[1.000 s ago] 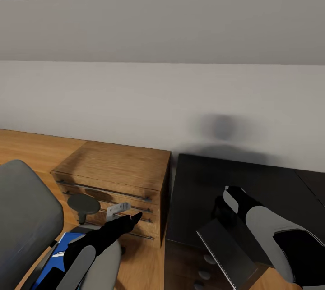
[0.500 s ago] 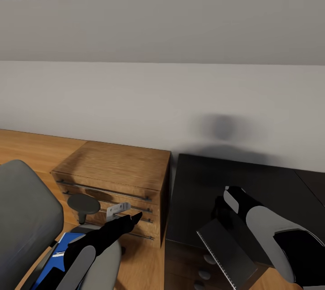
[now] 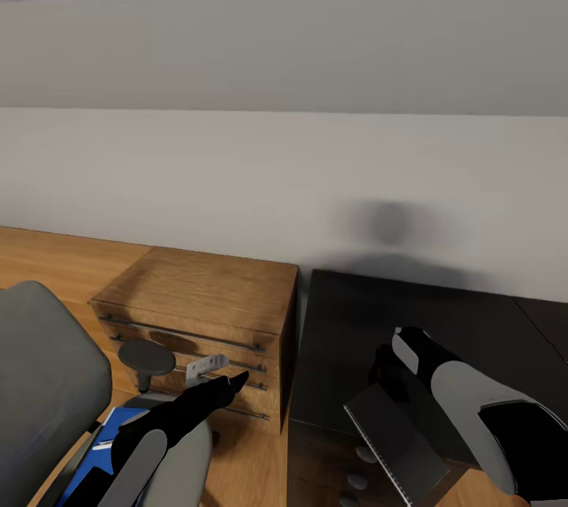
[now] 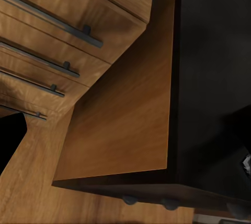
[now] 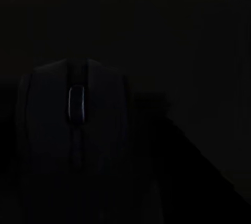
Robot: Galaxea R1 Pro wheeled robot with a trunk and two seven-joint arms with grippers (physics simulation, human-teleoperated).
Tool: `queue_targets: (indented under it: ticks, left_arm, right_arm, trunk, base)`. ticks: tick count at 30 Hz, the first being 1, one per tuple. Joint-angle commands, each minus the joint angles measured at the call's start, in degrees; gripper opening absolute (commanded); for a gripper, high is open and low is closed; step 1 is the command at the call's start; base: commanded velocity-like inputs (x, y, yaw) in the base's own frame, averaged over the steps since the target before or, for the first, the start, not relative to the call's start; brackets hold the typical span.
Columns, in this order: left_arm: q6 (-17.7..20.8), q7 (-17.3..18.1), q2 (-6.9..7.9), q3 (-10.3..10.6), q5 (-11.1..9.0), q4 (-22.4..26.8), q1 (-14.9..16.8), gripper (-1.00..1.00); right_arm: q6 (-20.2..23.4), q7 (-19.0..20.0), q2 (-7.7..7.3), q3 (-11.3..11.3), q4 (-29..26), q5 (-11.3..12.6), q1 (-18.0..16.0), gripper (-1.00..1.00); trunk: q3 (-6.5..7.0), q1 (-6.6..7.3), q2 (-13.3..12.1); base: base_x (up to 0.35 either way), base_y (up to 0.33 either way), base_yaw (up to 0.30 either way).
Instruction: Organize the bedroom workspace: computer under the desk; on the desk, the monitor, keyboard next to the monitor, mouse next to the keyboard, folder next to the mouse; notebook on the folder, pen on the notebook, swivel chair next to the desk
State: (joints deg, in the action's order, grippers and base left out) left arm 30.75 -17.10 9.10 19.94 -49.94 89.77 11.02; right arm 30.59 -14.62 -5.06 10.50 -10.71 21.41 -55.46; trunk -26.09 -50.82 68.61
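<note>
Grey upholstered swivel chair (image 3: 43, 381) at left, blue folder (image 3: 95, 456) on its seat; left gripper (image 3: 233, 382), jaw state unclear, before light-wood cabinet (image 3: 205, 310); bare floor gap; black desk (image 3: 355, 333); right gripper (image 3: 386, 369) over mouse, grey notebook (image 3: 390, 444) on desk's front edge.

No legible text anywhere — small white tag (image 3: 207, 366) by the drawers, markings unreadable
</note>
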Motion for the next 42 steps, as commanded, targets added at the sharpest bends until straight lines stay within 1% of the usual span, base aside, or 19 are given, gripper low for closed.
queue_targets:
  ticks: [1,13,18,24,28,29,35,37,40,42]
  left_arm:
    - [0.06,-0.57,0.05,0.10,-0.60,0.08,0.05,1.00]
    - [0.04,-0.57,0.13,0.10,-0.57,-0.44,0.05,1.00]
    - [0.01,-0.57,0.08,0.16,-0.47,-1.18,0.05,1.00]
    - [0.00,-0.70,0.05,0.13,-0.26,-1.39,0.05,1.00]
    - [0.01,-0.73,0.04,0.17,-0.19,-1.43,0.05,1.00]
    - [0.01,-0.74,0.04,0.28,-0.17,-1.43,0.05,1.00]
    - [0.01,-0.74,0.04,0.51,-0.24,-1.44,0.05,1.00]
    - [0.01,-0.74,0.04,0.53,-0.24,-1.44,0.05,1.00]
    - [0.01,-0.74,0.03,0.54,-0.25,-1.44,0.05,1.00]
    - [0.01,-0.74,0.03,0.54,-0.25,-1.44,0.05,1.00]
  right_arm:
    - [0.26,-0.24,-0.03,0.32,-0.09,0.93,0.00,-1.00]
    - [0.21,-0.24,-0.04,0.32,-0.34,0.92,0.00,-1.00]
    - [0.41,-0.25,-0.24,0.27,-3.07,1.15,0.00,-1.00]
    - [0.97,-0.16,-1.40,0.22,-5.67,1.65,0.03,-1.00]
    - [1.70,-0.12,-1.69,0.16,-6.62,1.75,0.04,-1.00]
    - [2.49,-0.14,-1.78,0.15,-7.97,1.77,0.07,-1.00]
    - [4.33,-0.15,-1.87,0.14,-11.58,1.79,0.32,-1.00]
    - [5.37,-0.12,-1.87,0.14,-13.47,1.79,0.89,-1.00]
    - [6.72,-0.08,-1.82,0.14,-15.17,1.79,1.31,-1.00]
    - [6.83,-0.07,-1.81,0.14,-15.32,1.79,1.35,-1.00]
  trunk:
    - [0.12,0.22,-0.38]
    - [2.27,2.86,-5.19]
    - [3.17,3.96,-7.20]
    - [4.25,5.28,-9.60]
    - [4.96,6.15,-11.21]
    - [5.14,6.37,-11.61]
    - [6.22,7.69,-14.01]
    - [6.58,8.13,-14.82]
    - [7.12,8.79,-16.02]
    - [7.48,9.23,-16.82]
  base:
    - [0.000,0.000,0.000]
    - [0.000,0.000,0.000]
    - [0.000,0.000,0.000]
    - [0.000,0.000,0.000]
    - [-0.002,0.000,0.000]
    - [-0.146,0.000,0.000]
    - [-0.274,0.000,0.000]
    - [-0.328,0.000,0.000]
    - [-0.336,0.000,0.000]
    - [-0.328,0.000,0.000]
